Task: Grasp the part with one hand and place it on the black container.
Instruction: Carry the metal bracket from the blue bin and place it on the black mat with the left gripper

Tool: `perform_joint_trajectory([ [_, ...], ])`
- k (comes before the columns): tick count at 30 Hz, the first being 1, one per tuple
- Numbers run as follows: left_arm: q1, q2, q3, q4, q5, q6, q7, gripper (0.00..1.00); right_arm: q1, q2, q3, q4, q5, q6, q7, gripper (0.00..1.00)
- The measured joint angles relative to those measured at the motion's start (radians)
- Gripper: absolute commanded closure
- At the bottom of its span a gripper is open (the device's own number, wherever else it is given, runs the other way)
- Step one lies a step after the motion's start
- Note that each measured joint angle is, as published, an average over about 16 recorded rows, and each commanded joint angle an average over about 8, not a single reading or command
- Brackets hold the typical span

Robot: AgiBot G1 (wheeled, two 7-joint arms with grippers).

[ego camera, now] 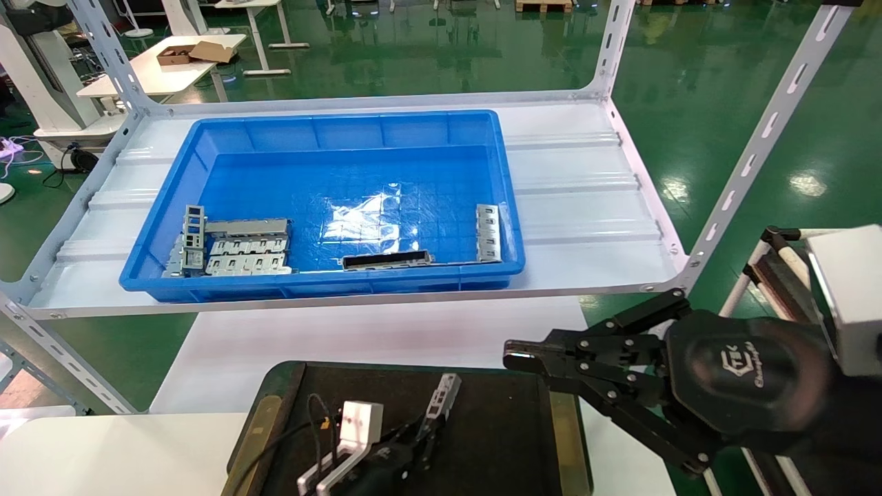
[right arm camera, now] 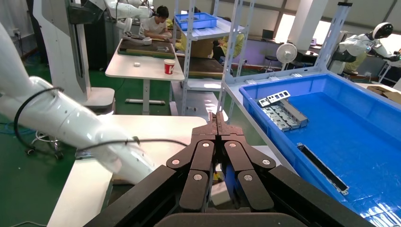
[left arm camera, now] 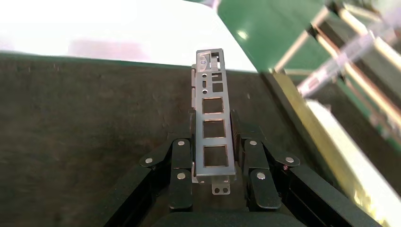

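My left gripper (ego camera: 422, 435) is shut on the part (ego camera: 443, 397), a slim silver bar with square windows. It holds the part by its lower end just above the black container (ego camera: 496, 427). In the left wrist view the part (left arm camera: 212, 85) sticks out forward between the black fingers (left arm camera: 182, 156), over the container's dark surface (left arm camera: 85, 123). I cannot tell whether the part's far end touches the surface. My right gripper (ego camera: 511, 359) is shut and empty, hovering beside the container's far right corner; its own view shows it (right arm camera: 217, 118) closed.
The deep blue bin (ego camera: 344, 120) stands on the white shelf behind. It holds grey plates (ego camera: 248, 249), a bar with one long slot (ego camera: 387, 260) and another windowed bar (ego camera: 488, 232). Slanted shelf posts (ego camera: 765, 131) rise on both sides.
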Motion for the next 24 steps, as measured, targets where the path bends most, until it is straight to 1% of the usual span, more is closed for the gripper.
perform_joint_trajectory([
  [4, -0.014, 0.05, 0.04, 0.033, 0.0, -0.094, -0.058, 1.0, 0.0, 0.0, 0.0, 0.0, 0.0, 0.0, 0.0, 1.0],
  [8, -0.037, 0.078, 0.091, 0.068, -0.014, -0.156, -0.109, 1.0, 0.0, 0.0, 0.0, 0.0, 0.0, 0.0, 0.0, 1.0],
  [15, -0.08, 0.093, 0.2, 0.119, -0.063, -0.239, -0.176, 1.0, 0.0, 0.0, 0.0, 0.0, 0.0, 0.0, 0.0, 1.0],
  [22, -0.117, 0.093, 0.312, 0.148, -0.136, -0.31, -0.219, 1.0, 0.0, 0.0, 0.0, 0.0, 0.0, 0.0, 0.0, 1.0],
  [23, -0.122, 0.093, 0.328, 0.15, -0.147, -0.319, -0.223, 1.0, 0.0, 0.0, 0.0, 0.0, 0.0, 0.0, 0.0, 0.98],
  [24, -0.126, 0.092, 0.343, 0.151, -0.159, -0.327, -0.227, 0.99, 0.0, 0.0, 0.0, 0.0, 0.0, 0.0, 0.0, 0.92],
])
